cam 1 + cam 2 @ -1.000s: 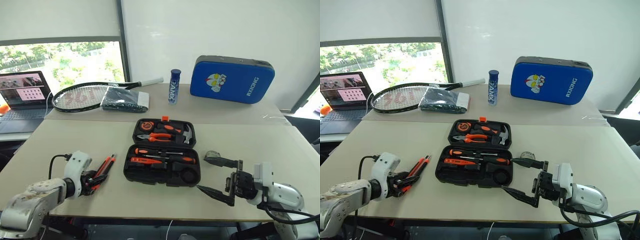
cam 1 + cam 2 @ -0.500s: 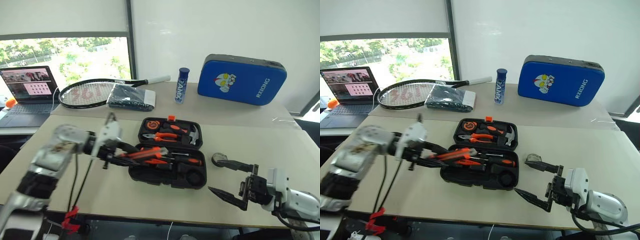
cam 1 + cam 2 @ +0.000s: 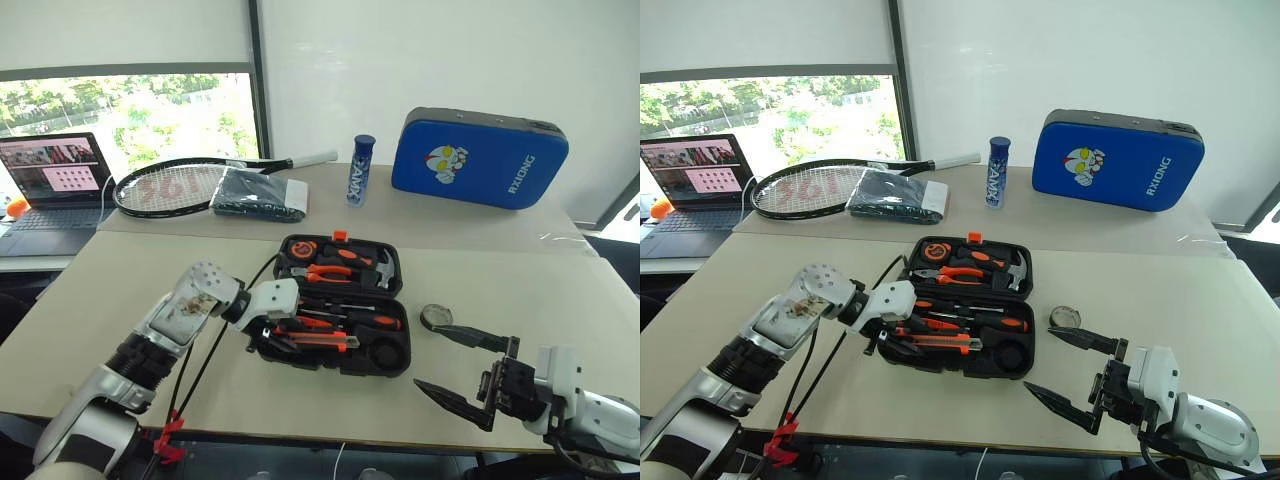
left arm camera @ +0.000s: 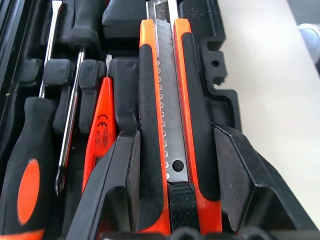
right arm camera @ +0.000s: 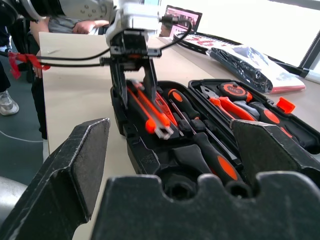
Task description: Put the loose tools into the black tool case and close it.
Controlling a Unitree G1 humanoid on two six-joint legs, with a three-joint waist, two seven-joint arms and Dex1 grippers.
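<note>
The case [image 3: 340,315] lies open at the middle of the near table [image 3: 120,290], its lid half on the far side and its tray half on the near side. The left gripper [image 3: 268,340] is held over the near left corner of the tray, its fingers [image 4: 125,185] clamped on the sides of the knife [image 3: 318,340]. The knife is laid along the tray's near edge, pointing right, with its black slider facing up. Just beyond it in the tray lie the slim orange screwdriver [image 4: 102,125] and two black-and-orange screwdrivers [image 3: 350,318], side by side. The tray's round recess [image 3: 385,353] is seen at its near right corner. In the lid are seen the pliers [image 3: 320,272], tape measure [image 3: 298,250] and hammer [image 3: 378,272]. The tape roll [image 3: 435,317] rests on the table just right of the case. The right gripper [image 3: 470,375] is held near the table's near right edge, its fingers spread wide with nothing between them, the far finger lying close to the roll.
</note>
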